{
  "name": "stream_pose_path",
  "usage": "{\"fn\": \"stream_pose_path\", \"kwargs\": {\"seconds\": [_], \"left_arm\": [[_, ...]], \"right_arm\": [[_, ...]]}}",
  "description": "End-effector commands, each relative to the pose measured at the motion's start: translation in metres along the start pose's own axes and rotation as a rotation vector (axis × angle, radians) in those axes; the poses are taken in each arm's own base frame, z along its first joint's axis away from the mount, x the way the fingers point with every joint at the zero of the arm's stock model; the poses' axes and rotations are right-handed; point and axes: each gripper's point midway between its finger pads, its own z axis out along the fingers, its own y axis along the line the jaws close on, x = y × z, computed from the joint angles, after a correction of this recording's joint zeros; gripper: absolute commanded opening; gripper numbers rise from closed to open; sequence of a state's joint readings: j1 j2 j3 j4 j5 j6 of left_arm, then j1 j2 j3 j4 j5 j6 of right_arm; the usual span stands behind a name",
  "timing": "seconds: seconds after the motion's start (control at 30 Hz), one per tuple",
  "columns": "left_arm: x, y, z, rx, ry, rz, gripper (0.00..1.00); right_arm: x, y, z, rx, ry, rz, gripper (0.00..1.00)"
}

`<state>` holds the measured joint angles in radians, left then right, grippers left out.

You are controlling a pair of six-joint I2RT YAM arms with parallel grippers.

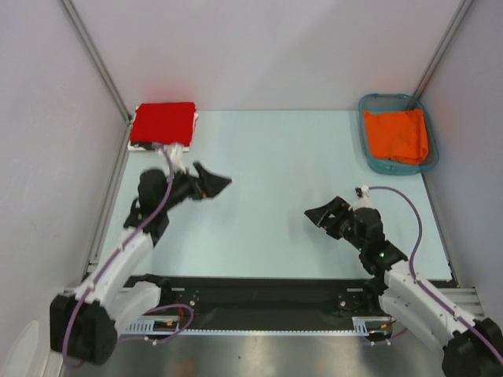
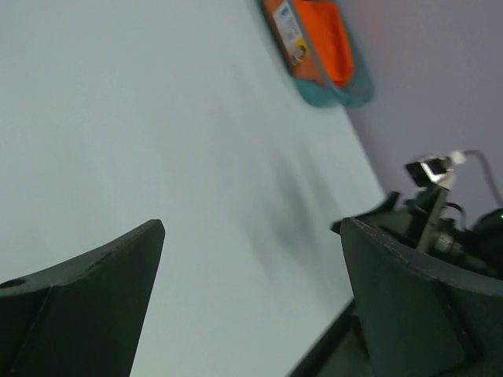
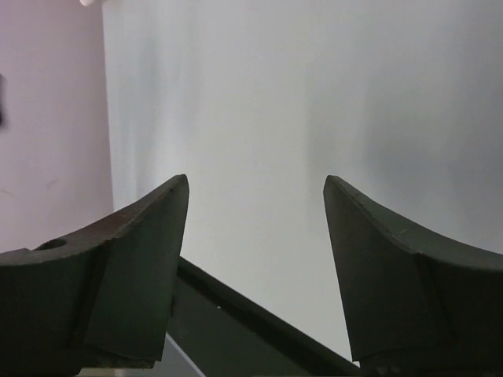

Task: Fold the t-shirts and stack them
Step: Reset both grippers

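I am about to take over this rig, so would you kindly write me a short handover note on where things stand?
Left hand: open, empty, over the table just in front of the stack.
Right hand: open, empty, near right.
Things: the red t-shirt lies folded in the far-left corner, on a white layer whose edges show beneath it, apparently the white t-shirt.
Done: folding and stacking look complete from above.
Left: an orange cloth sits in the teal basket at far right; I cannot tell whether it is another shirt.
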<state>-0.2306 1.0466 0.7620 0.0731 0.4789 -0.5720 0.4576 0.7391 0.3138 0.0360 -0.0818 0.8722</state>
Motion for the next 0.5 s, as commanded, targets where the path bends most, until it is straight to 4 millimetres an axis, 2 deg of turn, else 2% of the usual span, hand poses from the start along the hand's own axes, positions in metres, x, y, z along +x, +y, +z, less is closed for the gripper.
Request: {"fn": "stream_pose_path", "kwargs": {"seconds": [0.0,0.03,0.07,0.1,0.13,0.2,0.23,0.27,0.33,0.4,0.47], "left_arm": [[0.030,-0.042,-0.045,0.229,-0.092,-0.212,1.00],[0.033,-0.050,-0.056,0.284,-0.128,-0.282,1.00],[0.061,-0.036,-0.063,0.274,-0.115,-0.340,1.00],[0.061,-0.048,-0.080,0.340,-0.159,-0.370,1.00],[0.079,-0.038,-0.084,0.337,-0.156,-0.407,1.00],[0.089,-0.037,-0.094,0.368,-0.182,-0.451,1.00],[0.081,-0.052,-0.110,0.452,-0.231,-0.461,1.00],[0.105,-0.033,-0.105,0.432,-0.205,-0.519,1.00],[0.115,-0.032,-0.112,0.504,-0.210,-0.592,1.00],[0.130,-0.036,-0.113,0.515,-0.133,-0.581,1.00],[0.132,-0.046,-0.119,0.567,-0.105,-0.557,1.00]], "right_arm": [[0.000,-0.014,-0.006,-0.022,-0.083,0.246,0.76],[-0.004,-0.007,-0.013,-0.082,-0.108,0.326,0.78],[0.002,-0.012,-0.015,-0.088,-0.097,0.368,0.80],[0.007,-0.016,-0.017,-0.098,-0.089,0.415,0.84],[0.013,-0.022,-0.020,-0.128,-0.088,0.469,0.99],[0.019,-0.026,-0.023,-0.154,-0.082,0.522,1.00],[0.030,-0.038,-0.021,-0.130,-0.059,0.570,1.00],[0.028,-0.034,-0.025,-0.154,-0.062,0.559,1.00],[0.037,-0.038,-0.027,-0.135,-0.030,0.535,1.00],[0.039,-0.034,-0.030,-0.159,-0.015,0.521,1.00],[0.050,-0.037,-0.031,-0.139,0.042,0.537,1.00]]}}
